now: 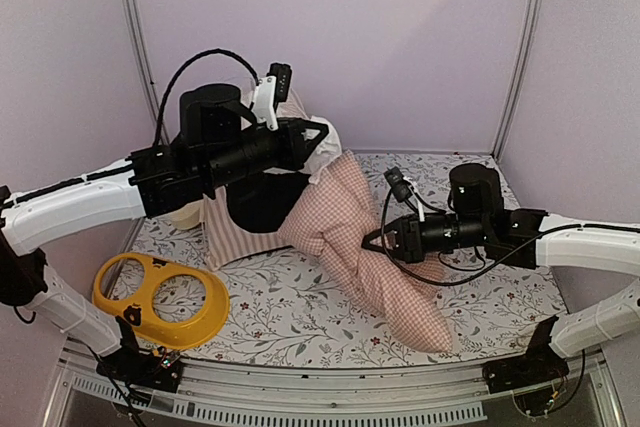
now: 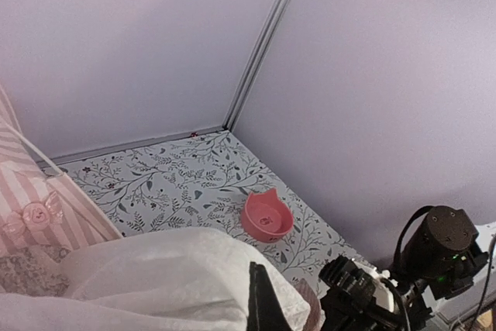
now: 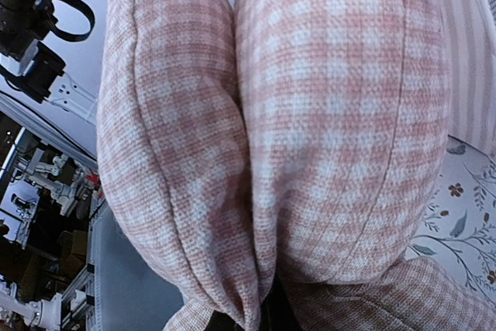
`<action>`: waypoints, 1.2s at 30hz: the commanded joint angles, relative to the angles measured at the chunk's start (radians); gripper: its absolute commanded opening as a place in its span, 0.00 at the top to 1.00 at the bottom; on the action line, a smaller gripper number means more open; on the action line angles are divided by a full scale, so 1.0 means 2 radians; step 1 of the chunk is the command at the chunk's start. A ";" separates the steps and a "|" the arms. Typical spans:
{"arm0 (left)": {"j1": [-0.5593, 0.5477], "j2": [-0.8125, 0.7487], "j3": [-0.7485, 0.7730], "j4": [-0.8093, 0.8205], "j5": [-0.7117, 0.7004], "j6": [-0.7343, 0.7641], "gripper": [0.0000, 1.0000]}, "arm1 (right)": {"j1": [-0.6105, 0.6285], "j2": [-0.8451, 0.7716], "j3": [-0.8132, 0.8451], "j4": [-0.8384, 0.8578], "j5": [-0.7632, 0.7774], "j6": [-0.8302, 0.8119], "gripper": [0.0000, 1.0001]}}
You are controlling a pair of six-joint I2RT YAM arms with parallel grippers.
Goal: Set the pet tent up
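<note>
Starting at the left, we see a yellow plastic feeder stand with two round openings [image 1: 200,322] resting on the floral-printed table cover [image 1: 290,297]. It is hard and smooth, and we judge it no part of this job. Next comes the pink-and-white striped fabric pet tent [image 1: 232,232], held up toward the back of the table, left of centre, under the raised left arm. Its thin woven stripes and a puff of white sheer fabric [image 2: 170,269] both look limp. We judge it light, soft and floppy, with no shape of its own until it is stretched out. It should therefore be taken by a seam, a hem or the peak rather than by the sheer part, which could snag or tear. The left gripper [image 1: 322,137] is closed at the top of the tent and appears to pinch that white fabric, a thin hold we would not trust with a hard pull. Leaning against the tent's right side is a pink checked quilted cushion [image 1: 350,217], plump, folded on itself, coarse-woven with stitched edges. The right gripper [image 1: 375,242] is clamped on its fold, fingers buried in the padding. Farthest right, near the back corner, a small pink cat-eared bowl [image 2: 266,217] stands well apart from the rest.
</note>
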 commanded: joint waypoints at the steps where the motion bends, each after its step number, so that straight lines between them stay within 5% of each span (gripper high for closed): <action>1: -0.020 0.025 0.042 -0.010 0.044 0.012 1.00 | 0.006 0.020 0.004 0.168 -0.025 0.047 1.00; 14: -0.039 0.036 0.089 0.042 0.047 -0.014 1.00 | 0.010 0.148 0.030 0.226 0.096 0.157 1.00; 21: -0.059 0.033 0.078 0.069 0.070 -0.010 1.00 | 0.009 0.201 0.131 0.106 0.126 0.164 1.00; 32: -0.096 0.024 0.062 0.116 0.086 0.009 1.00 | -0.031 0.277 0.166 0.112 0.095 0.216 1.00; 36: -0.105 0.016 0.058 0.123 0.084 0.015 1.00 | -0.031 0.306 0.204 0.055 0.114 0.200 1.00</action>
